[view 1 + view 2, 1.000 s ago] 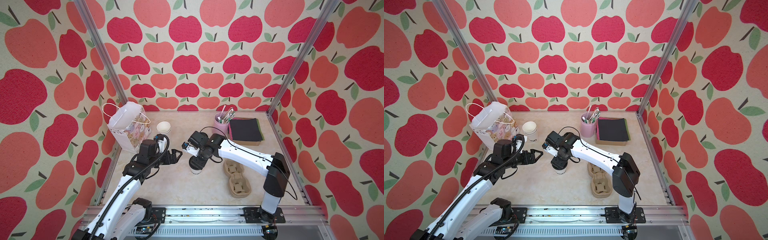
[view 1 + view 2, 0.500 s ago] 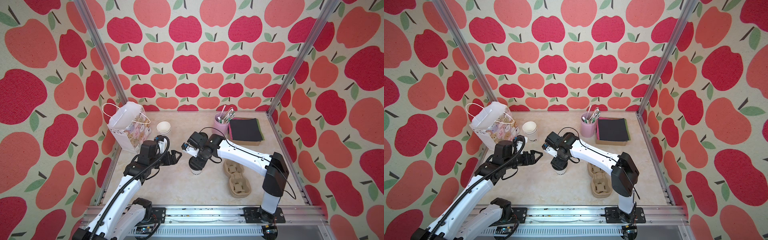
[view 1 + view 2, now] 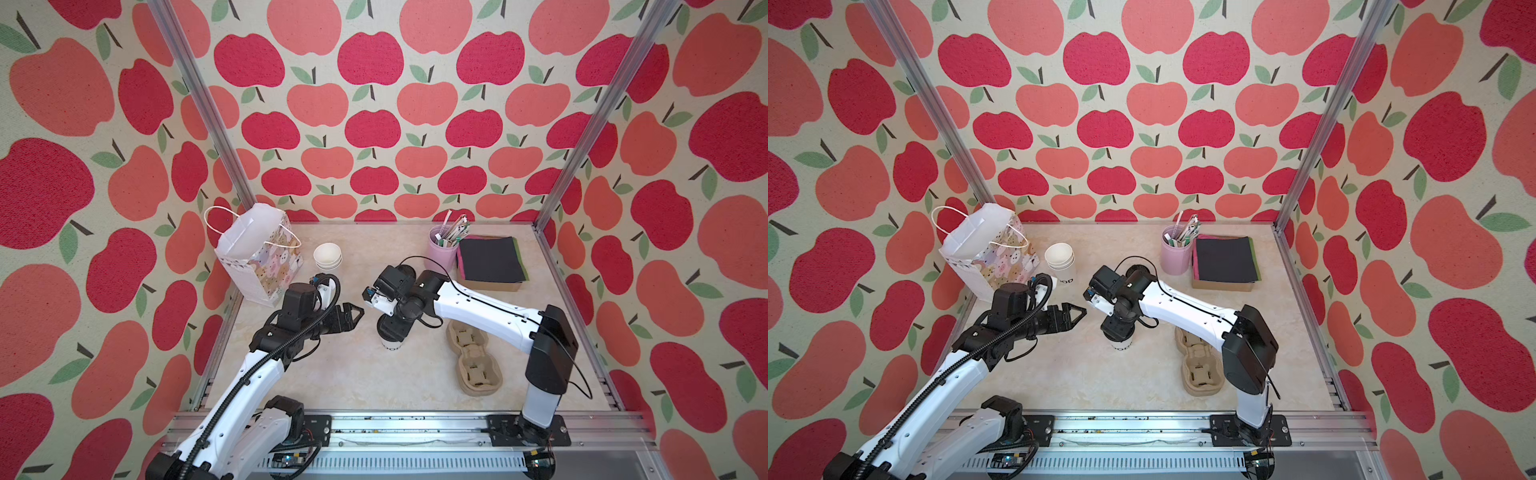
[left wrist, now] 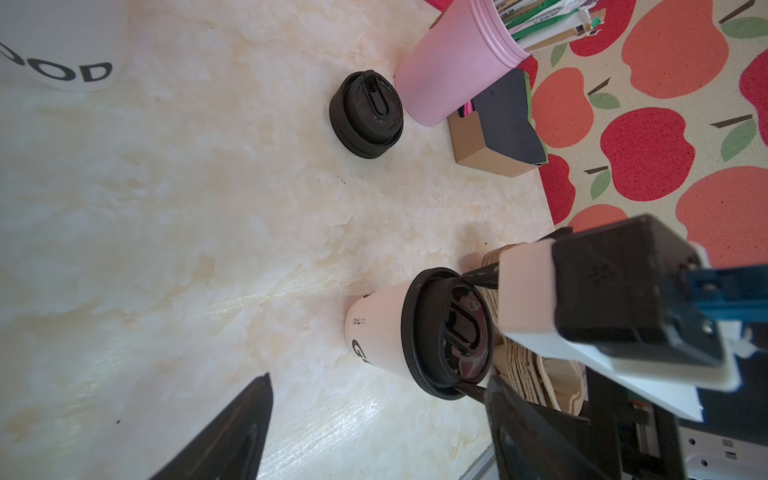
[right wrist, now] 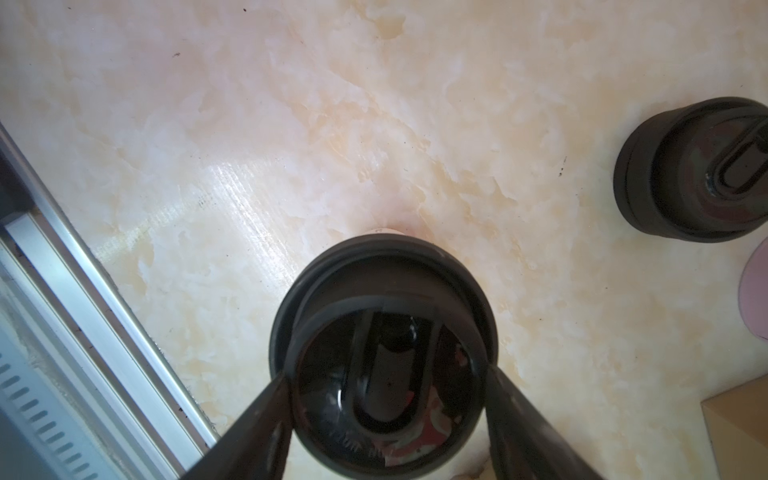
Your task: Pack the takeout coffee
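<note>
The cup (image 4: 378, 328) stands upright mid-table, black lid (image 4: 449, 332) on top. My right gripper (image 5: 386, 376) is over it from above, fingers (image 5: 253, 424) clamped on the lid's rim both sides. I read this as the capping step; can't confirm it's fully seated. My left gripper (image 3: 353, 313) hangs open, empty, just left of the cup. Next: press lid home, then carry it upright to the pulp carrier (image 3: 473, 357) near right, or the gift bag (image 3: 259, 257) far left.
</note>
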Controlling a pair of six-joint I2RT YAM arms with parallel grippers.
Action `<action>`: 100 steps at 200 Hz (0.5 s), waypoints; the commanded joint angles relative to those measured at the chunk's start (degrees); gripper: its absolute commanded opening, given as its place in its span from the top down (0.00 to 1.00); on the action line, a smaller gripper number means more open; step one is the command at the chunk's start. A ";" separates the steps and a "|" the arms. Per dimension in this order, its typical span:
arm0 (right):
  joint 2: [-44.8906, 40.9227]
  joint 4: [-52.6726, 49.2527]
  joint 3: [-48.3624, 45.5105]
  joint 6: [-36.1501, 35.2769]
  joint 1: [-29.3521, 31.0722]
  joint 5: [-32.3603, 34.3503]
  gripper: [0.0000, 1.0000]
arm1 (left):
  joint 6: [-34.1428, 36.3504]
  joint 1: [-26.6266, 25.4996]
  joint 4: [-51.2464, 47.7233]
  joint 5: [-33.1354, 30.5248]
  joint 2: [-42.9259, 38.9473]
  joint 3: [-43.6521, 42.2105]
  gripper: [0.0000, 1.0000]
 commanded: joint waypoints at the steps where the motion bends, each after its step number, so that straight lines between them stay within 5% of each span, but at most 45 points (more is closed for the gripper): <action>1: 5.69 -5.88 -5.09 2.26 0.88 -3.64 0.29 | -1.28 -0.29 0.24 -0.56 0.25 -0.68 0.18; 100: 7.27 -4.95 -11.60 6.07 0.84 -6.52 0.30 | -3.59 -0.41 4.20 2.74 1.02 -2.44 0.23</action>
